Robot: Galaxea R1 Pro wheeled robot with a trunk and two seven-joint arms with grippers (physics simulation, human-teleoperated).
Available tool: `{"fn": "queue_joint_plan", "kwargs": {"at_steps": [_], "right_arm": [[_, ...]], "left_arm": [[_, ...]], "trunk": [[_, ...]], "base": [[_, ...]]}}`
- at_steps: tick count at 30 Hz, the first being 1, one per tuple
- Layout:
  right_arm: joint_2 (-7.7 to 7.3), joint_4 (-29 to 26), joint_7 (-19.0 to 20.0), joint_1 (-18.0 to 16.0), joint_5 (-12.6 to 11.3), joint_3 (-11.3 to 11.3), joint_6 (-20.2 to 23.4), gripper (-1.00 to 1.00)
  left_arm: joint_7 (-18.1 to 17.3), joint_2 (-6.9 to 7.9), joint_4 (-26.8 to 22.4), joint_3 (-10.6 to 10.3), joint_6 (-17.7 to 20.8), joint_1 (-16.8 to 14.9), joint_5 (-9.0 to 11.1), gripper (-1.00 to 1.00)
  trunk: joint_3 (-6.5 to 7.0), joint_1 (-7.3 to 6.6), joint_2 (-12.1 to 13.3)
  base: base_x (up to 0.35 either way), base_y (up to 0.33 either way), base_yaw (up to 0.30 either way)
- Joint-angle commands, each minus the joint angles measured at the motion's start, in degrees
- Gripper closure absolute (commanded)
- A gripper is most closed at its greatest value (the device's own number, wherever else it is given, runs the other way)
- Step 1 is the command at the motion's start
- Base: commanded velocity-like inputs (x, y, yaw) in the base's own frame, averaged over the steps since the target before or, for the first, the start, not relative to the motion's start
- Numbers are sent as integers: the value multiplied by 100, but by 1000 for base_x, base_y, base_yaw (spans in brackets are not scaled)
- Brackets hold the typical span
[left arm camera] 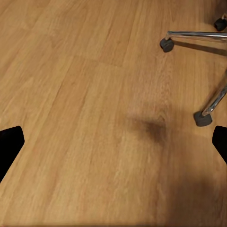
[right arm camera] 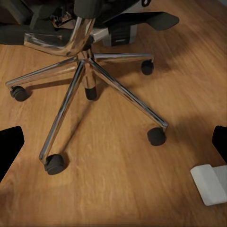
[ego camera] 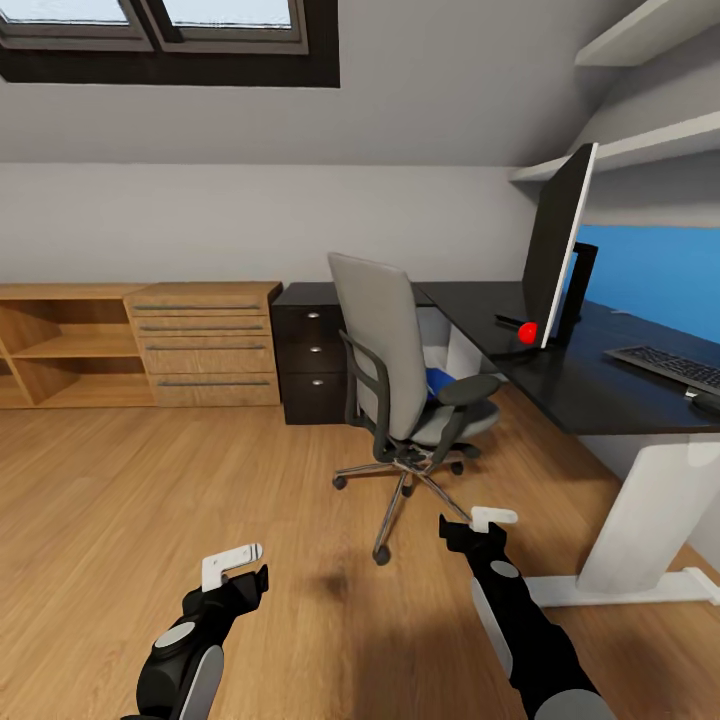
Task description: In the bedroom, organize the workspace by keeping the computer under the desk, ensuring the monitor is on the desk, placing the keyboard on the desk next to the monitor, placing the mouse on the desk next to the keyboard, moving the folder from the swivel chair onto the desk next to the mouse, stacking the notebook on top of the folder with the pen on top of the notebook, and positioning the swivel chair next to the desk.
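The grey swivel chair (ego camera: 395, 360) stands on the wood floor in front of the black desk (ego camera: 560, 385), with a blue folder (ego camera: 440, 381) lying on its seat. On the desk the monitor (ego camera: 556, 250) shows edge-on, a keyboard (ego camera: 668, 366) lies at the right, and a dark mouse (ego camera: 706, 402) sits by its near end. A small red-tipped object (ego camera: 526, 332) rests beside the monitor base. My left gripper (ego camera: 234, 566) and right gripper (ego camera: 491, 520) hang low over the floor short of the chair, both open and empty. The chair's chrome base (right arm camera: 85, 64) is close ahead in the right wrist view.
A black drawer unit (ego camera: 312, 352) and a wooden dresser (ego camera: 205, 342) with open shelves (ego camera: 60, 345) line the back wall. The desk's white leg (ego camera: 650, 510) and its foot (right arm camera: 210, 183) stand right of my right arm. Chair casters (left arm camera: 166, 45) sit near my left gripper. Wall shelves (ego camera: 640, 150) hang above.
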Motion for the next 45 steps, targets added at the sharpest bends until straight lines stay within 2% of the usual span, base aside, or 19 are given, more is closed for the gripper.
{"fn": "queue_joint_plan", "kwargs": {"at_steps": [1,8,9,11,12,14,18,20,25,32,36,40,45], "right_arm": [[2,-10,-17,-2,-10,-5,31,-100],[-8,18,-18,-2,-1,-10,-73,-100],[-321,821,-102,-121,-10,-268,-808,-100],[-515,1357,-113,-502,-18,-320,-1038,-100],[-570,1528,-115,-634,-20,-331,-1091,-100],[-767,2338,-118,-1186,-31,-361,-1321,-100],[-928,3510,-120,-1930,-35,-377,-1840,-100],[-960,3855,-120,-2150,-34,-380,-2057,-100],[-983,4180,-116,-2335,-42,-386,-2270,-100],[-984,4284,-115,-2373,-43,-385,-2462,-100],[-986,4332,-112,-2382,-36,-371,-2795,-100],[-964,4640,-112,-2382,-13,-355,-3430,-100],[-952,4771,-112,-2377,-4,-349,-3710,-100]], "left_arm": [[54,1,-7,-6,15,-3,60,-100],[54,2,-7,-6,15,-3,60,-100],[52,15,-7,2,9,-3,60,-100],[49,17,-7,4,7,-3,62,-100],[48,17,-7,6,7,-3,62,-100],[49,18,-7,11,7,-3,61,-100],[50,18,-7,18,5,-3,61,-100],[52,27,-7,19,6,-3,60,-100],[47,84,-7,18,6,-3,65,-100],[45,112,-7,13,12,-3,68,-100],[41,122,-7,12,22,-3,72,-100],[37,124,-7,12,28,-3,77,-100],[36,124,-7,12,38,-3,78,-100]], "trunk": [[-6,-1,-3],[-6,-1,-3],[-6,-1,-3],[-6,-1,-3],[-6,-1,-3],[-6,-1,-3],[-6,-1,-3],[-6,-1,-3],[-6,-1,-3],[-6,-1,-3],[-6,-1,-3],[-6,-1,-3],[-6,-1,-3]], "base": [[0,0,0],[0,0,0],[0,0,0],[0,0,0],[0,0,0],[0,0,0],[0,0,0],[0,0,0],[0,0,0],[0,0,0],[117,0,0],[269,0,0],[154,0,0]]}}
